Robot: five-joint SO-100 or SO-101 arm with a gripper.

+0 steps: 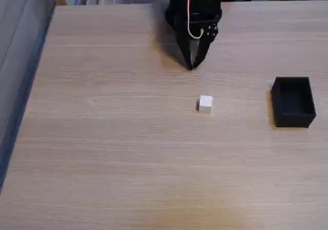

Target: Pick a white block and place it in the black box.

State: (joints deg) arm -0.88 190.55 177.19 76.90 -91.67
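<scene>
A small white block point(205, 104) rests on the wooden table near the middle of the fixed view. The black box point(293, 101) stands with its top open at the right side of the table, well apart from the block. My black gripper point(191, 66), with red and white wires on it, hangs from the far edge and points down at the table. Its fingertips meet just behind the block, a short way farther from the camera. The fingers are shut with nothing between them.
The light wooden table point(113, 138) spreads wide to the left and front of the block. Its left edge point(31, 86) runs along an upright grey panel. Clutter lies beyond the far edge of the table.
</scene>
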